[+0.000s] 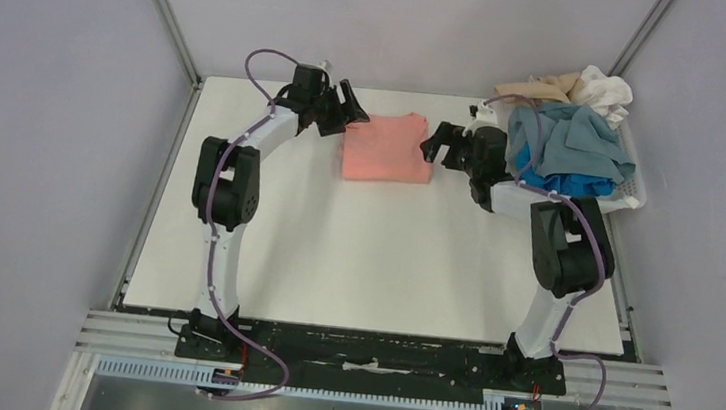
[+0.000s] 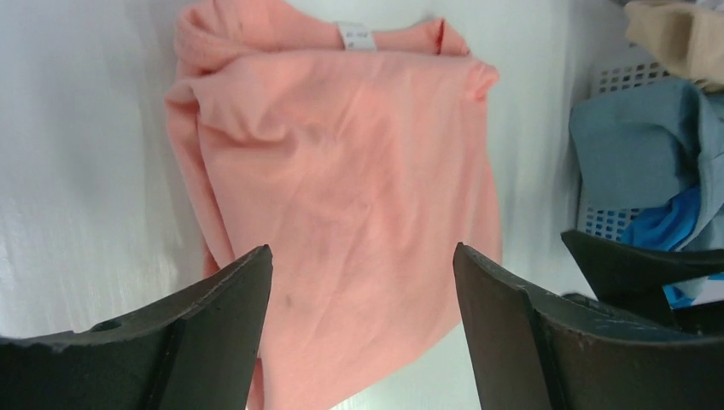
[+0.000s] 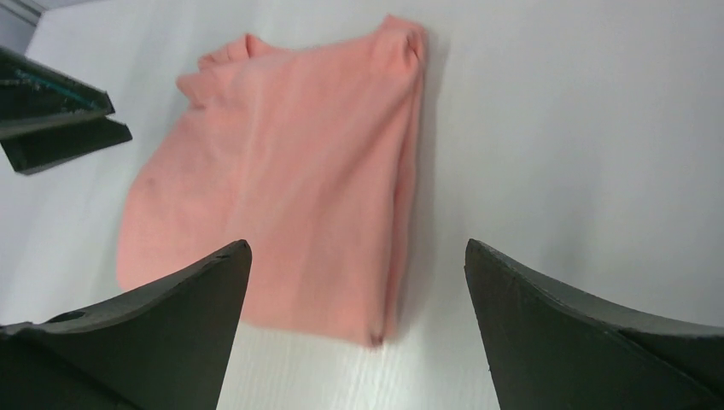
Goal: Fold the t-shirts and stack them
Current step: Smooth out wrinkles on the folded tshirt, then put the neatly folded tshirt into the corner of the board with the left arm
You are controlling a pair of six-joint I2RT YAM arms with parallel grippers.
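A salmon-pink t-shirt (image 1: 388,147) lies folded into a rectangle at the back middle of the table. It also shows in the left wrist view (image 2: 341,188), with its white neck label (image 2: 356,35), and in the right wrist view (image 3: 282,171). My left gripper (image 1: 357,104) is open and empty just off the shirt's left back corner. My right gripper (image 1: 435,142) is open and empty just off the shirt's right edge. Grey-blue (image 1: 571,140), bright blue (image 1: 567,182), beige (image 1: 536,86) and white (image 1: 606,91) shirts lie heaped in the basket.
A white plastic basket (image 1: 627,190) stands at the back right corner of the white table (image 1: 374,256), close behind my right arm. Grey walls enclose the table on three sides.
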